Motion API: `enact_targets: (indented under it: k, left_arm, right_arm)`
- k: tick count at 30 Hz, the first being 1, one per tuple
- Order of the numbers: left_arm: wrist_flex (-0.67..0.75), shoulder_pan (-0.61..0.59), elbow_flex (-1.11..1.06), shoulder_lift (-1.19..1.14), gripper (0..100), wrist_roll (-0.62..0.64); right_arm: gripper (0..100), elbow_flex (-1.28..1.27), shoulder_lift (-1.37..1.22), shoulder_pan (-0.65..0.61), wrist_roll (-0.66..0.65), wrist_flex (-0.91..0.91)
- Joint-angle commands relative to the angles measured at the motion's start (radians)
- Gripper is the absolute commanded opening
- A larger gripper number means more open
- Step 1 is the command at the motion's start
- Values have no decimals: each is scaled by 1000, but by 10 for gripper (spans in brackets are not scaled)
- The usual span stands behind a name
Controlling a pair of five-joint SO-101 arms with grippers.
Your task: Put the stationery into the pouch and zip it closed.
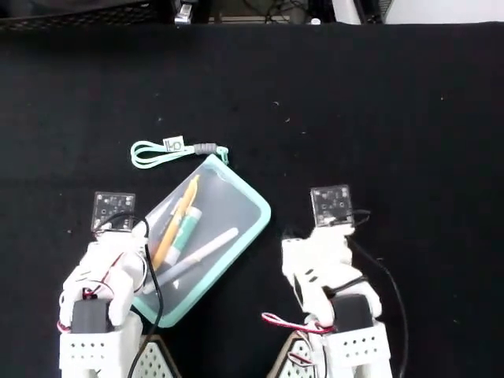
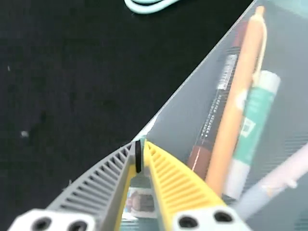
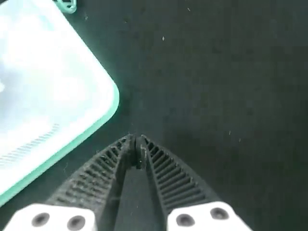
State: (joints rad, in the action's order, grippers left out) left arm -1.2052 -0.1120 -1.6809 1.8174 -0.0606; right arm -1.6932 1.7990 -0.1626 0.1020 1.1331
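Pouch [image 1: 220,228] lies mid-table, pens [image 1: 179,224] inside: soft, light, slick (it will slide), so pin an edge and pull the cord [image 1: 157,154] at its 11 o'clock. Your left gripper [image 2: 138,156] is clenched at its 8 o'clock edge, perhaps pinching; right gripper [image 3: 136,147] clenched empty at 3 o'clock.

No word or number clear enough to read.
- Small white tag [image 1: 173,144] on mint-green cord [image 1: 146,163]: dark marks, too tiny to tell.
- Dark brown pen [image 2: 211,118] in see-through pouch with mint-green edge [image 1: 232,201]: white print along side, blurred.
- Green-and-white marker [image 2: 250,120]: small label patch, blurred.
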Motion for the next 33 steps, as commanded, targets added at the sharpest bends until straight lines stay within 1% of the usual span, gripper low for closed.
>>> enact_targets:
  k: [1, 4, 10, 12, 14, 16, 33]
  left_arm:
    - [-69, 21, -18, 2, 51, 152]
    - [-64, 15, -18, 0, 51, 230]
    - [-63, 15, -18, -2, 51, 235]
    - [-63, 13, -18, -2, 51, 209]
    - [-64, 13, -18, -2, 51, 126]
    - [-68, 13, -18, -2, 51, 89]
    - [-68, 21, -18, -2, 51, 87]
  right_arm:
    - [15, 8, 87, 6, 26, 118]
    - [15, 8, 67, 12, 32, 158]
    - [15, 8, 61, 11, 29, 153]
    - [15, 8, 61, 12, 29, 153]
    - [15, 8, 64, 9, 29, 155]
    - [15, 8, 64, 8, 28, 152]
    - [15, 8, 64, 9, 31, 155]
